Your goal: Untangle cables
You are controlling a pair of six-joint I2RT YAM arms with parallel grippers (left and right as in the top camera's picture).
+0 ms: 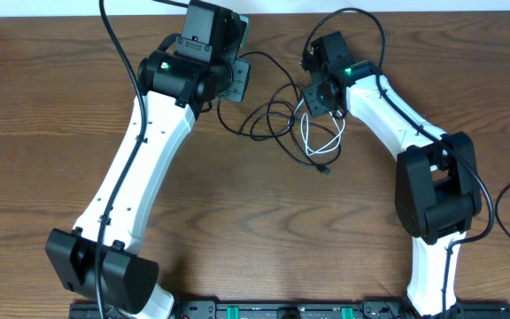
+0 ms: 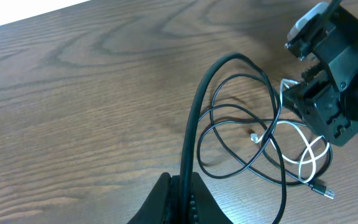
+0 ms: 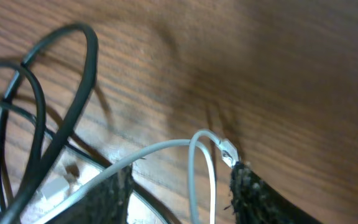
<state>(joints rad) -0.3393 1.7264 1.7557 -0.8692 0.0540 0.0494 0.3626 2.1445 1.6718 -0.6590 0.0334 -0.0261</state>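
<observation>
L claw (image 2: 180, 190): pressed together, pinching black cable (image 2: 194, 118). Cord runs straight out ahead of tips, then arcs over into loops.
R claw (image 3: 179, 180): fingers spread, nothing pinched. White cable (image 3: 166, 145) passes thru the gap, its bend just ahead of tips.
White plug end (image 3: 227, 150): just off R claw's right finger (image 3: 253, 193); touching or not, can't tell.
Key relation: white cord sits betw R fingers, long axis roughly along the claw's reach. R arm far nearer it than L.
Tangle (image 1: 282, 120): on table (image 1: 60, 133), betw the two claws. Black and white loops cross each other, not yet separated.
Look: black = thin, several wide open loops. White = thinner, tight hairpin bends, small plugs.
Next, prob: R shuts on white, draws it away from L's hold.
</observation>
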